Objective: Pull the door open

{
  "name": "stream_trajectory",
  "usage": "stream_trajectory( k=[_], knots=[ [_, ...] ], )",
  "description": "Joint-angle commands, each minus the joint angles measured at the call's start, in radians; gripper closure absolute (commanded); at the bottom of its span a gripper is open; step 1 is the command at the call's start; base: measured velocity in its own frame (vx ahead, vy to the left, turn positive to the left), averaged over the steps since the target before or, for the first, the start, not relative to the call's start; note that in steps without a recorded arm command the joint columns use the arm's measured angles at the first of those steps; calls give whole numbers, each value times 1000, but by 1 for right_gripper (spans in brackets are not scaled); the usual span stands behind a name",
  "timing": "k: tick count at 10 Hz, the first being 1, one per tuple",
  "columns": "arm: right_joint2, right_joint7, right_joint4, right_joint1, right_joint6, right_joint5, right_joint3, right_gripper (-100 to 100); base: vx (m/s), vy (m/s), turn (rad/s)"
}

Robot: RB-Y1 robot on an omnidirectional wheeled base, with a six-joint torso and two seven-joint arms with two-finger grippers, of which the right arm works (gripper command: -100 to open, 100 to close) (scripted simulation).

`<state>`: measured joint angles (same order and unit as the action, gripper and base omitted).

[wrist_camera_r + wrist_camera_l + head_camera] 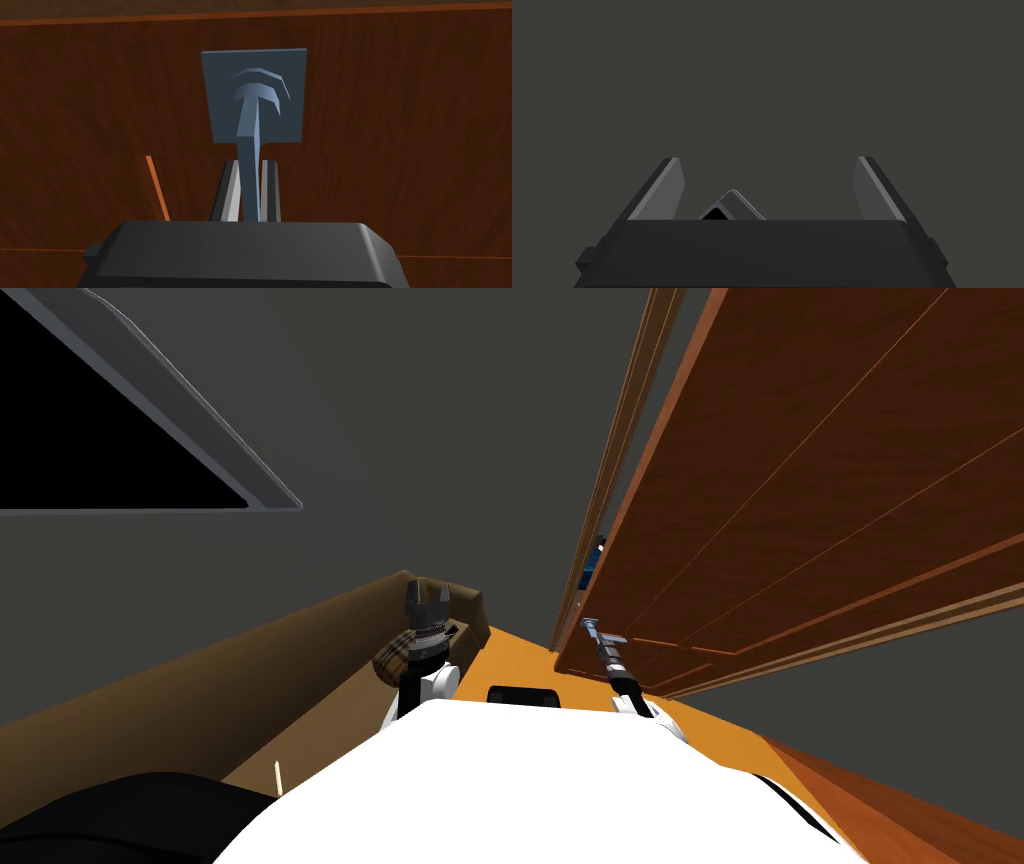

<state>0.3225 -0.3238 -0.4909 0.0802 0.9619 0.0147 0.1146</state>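
Handle (248, 135), blue, sits pinched in the right gripper (250, 163); draw the brown door (400, 125) back steadily along its arc, holding the clamp firm. Left gripper (768, 160) hangs spread.

Between the door (800, 488) and brown sofa (200, 698), orange floor (515, 660) lies free.

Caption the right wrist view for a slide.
Right pincer shut on the blue-grey lever handle, its square plate on a reddish-brown door.

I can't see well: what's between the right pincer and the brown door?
The blue-grey handle, clamped by the right pincer and fixed to the door: right wrist view.
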Motion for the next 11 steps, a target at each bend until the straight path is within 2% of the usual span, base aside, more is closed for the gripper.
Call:
stream_trajectory(
  k=[1, 8, 9, 10, 11],
  knots=[
    [10, -15, -2, -11, 15, 8, -10, 100, -137, -19, 92],
    [64, -93, -14, -66, 89, 48, -59, 100, -205, -58, 104],
    [56, -86, -6, -55, 85, 47, -59, 100, -87, -16, 21],
    [68, -104, -6, -83, 116, 58, -61, 100, -137, -50, 191],
    [71, -108, -6, -89, 124, 60, -61, 100, -207, -78, 187]
  ],
)
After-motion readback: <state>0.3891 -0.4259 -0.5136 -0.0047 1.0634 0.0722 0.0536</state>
